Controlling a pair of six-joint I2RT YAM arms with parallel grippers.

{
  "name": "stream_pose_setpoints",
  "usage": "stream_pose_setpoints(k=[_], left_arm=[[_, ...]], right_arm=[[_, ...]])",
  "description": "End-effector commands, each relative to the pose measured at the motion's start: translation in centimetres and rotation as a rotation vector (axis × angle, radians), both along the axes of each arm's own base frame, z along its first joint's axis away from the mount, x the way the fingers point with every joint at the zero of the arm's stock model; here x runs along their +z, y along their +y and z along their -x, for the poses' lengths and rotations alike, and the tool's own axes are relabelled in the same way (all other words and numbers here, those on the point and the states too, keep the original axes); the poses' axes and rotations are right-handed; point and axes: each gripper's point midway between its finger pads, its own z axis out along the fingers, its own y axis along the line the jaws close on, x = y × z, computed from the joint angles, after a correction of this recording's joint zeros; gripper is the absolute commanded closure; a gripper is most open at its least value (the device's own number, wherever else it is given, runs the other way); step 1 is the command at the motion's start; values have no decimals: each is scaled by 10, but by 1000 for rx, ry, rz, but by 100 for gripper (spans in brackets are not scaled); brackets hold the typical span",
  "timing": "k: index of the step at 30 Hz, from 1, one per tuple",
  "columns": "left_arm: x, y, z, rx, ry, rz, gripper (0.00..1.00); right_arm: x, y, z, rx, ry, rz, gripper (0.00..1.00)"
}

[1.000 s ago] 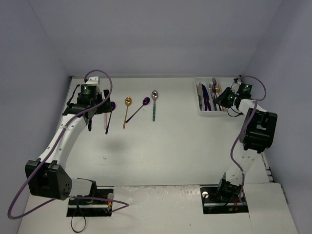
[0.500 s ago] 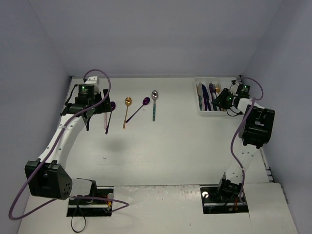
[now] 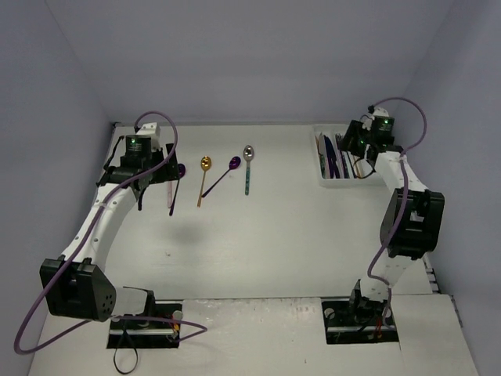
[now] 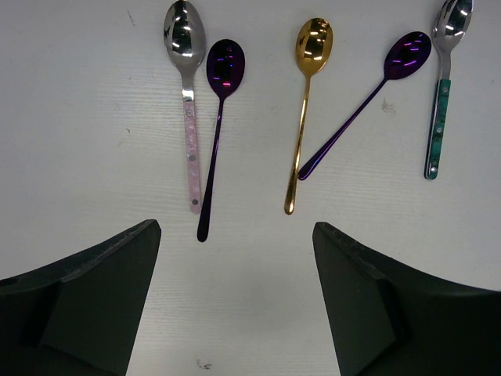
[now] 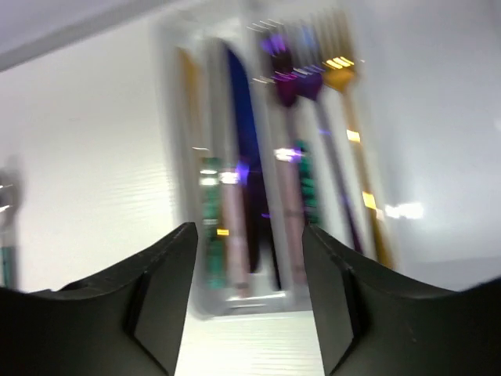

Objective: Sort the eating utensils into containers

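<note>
- Jaws on left gripper (image 4: 236,231): stand wide apart, hold nothing, hover above white table (image 3: 274,235).
- Beyond those jaws, flat on the table: five spoons in a row, bowls pointing away, none touched.
- From left in the left wrist view: pink-handled silver spoon (image 4: 189,117), just beside it purple spoon (image 4: 216,149), then gold spoon (image 4: 304,110), slanted purple spoon (image 4: 356,106), and teal-handled silver spoon (image 4: 435,117) at the right edge.
- Handle tip of slanted purple spoon: reaches gold spoon's handle; touching or just short, cannot tell.
- Handle tips of purple spoon and gold spoon: lie nearest the gap between the jaws, apart from both fingers.
- Jaws on right gripper (image 5: 249,235): stand partly open, grip nothing, hang over near end of white tray (image 3: 338,182).
- In line with that gap, inside the tray: dark blue knife (image 5: 244,117) and pink-handled utensil (image 5: 233,227), lying lengthwise.
- Further right: purple fork (image 5: 286,86) and gold fork (image 5: 342,66), tines pointing away.
- Heavily blurred in the right wrist view; cannot tell which compartment holds which piece.
- Seen from above: tray at far right of table, well apart from the spoon row.
</note>
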Motion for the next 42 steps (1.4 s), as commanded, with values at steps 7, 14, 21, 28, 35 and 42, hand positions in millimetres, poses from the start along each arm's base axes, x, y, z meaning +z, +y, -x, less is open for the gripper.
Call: stream_pose_setpoints(k=[7,14,21,28,35,42], left_arm=[[19,4,-10,24,-76,20,24],[13,12,-11,51,-60,-8,24],[9,16,-12,79,-46,-3,23],[8,24,-12,110,-45,-16,23],[8,25,-13,114,-44,-4,23],[6,26,-13,119,-40,-2,23]], right_arm=[[49,176,2,78,-130,127,30],[15,281,-5,139,-119,153,22],[-34,334,-19,134,-92,175,21],[-76,343,-25,123,-54,221,32],[-94,338,-22,111,-35,264,61],[-95,323,-18,113,-24,309,99]])
